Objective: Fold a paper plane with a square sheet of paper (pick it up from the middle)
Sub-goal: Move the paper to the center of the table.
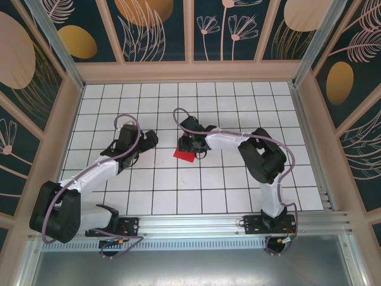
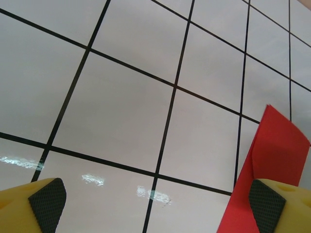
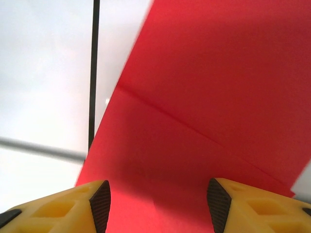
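Observation:
The square sheet of paper (image 1: 184, 155) is a small folded red shape lying on the gridded table near its middle. In the right wrist view the red paper (image 3: 204, 87) shows a diagonal crease. My right gripper (image 3: 159, 206) hovers directly over it, open, with both black pads apart above the red surface; from above, the right gripper (image 1: 190, 146) sits over the paper's middle. My left gripper (image 2: 155, 206) is open wide over bare tiles, and the paper (image 2: 274, 150) reaches past its right fingertip (image 2: 266, 204). Seen from above, the left gripper (image 1: 151, 140) stands just left of the paper.
The white gridded table (image 1: 196, 190) is fenced by wooden walls (image 1: 187, 71) at the back and both sides. An aluminium rail (image 1: 196, 225) with both arm bases runs along the near edge. The right arm's elbow (image 1: 265, 155) rises right of the paper.

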Controlling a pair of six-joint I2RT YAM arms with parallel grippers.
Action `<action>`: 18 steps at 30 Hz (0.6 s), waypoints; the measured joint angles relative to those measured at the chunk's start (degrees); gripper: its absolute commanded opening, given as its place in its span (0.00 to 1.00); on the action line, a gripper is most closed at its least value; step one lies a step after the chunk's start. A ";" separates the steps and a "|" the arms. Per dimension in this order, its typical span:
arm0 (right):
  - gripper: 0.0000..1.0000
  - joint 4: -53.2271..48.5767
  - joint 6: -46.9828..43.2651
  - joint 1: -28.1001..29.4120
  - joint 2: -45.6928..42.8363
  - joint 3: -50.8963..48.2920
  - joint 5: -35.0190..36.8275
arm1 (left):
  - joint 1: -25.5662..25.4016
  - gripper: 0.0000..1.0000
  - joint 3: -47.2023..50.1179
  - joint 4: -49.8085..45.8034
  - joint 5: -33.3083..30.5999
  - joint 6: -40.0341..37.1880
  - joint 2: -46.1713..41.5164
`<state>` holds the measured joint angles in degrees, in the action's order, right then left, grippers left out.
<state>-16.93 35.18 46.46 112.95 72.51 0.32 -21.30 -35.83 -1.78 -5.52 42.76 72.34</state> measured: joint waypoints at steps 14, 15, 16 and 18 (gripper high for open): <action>0.58 -4.24 1.44 2.78 -9.42 -2.89 4.42 | 0.00 0.97 3.74 5.14 11.23 0.76 -1.05; 0.58 -4.09 1.46 2.40 -9.90 -3.06 4.39 | 0.00 0.95 3.98 6.01 12.61 0.74 -1.07; 0.56 -3.74 1.49 1.84 -10.47 -3.50 4.31 | 0.00 0.93 4.33 7.19 14.56 0.72 -1.07; 0.56 -2.99 1.64 0.42 -11.47 -4.70 3.89 | -0.02 0.89 4.81 8.90 17.90 0.59 -0.98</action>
<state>-19.92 36.82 46.87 101.47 67.81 4.21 -21.32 -31.03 7.11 12.38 43.35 71.35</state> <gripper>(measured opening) 0.564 0.920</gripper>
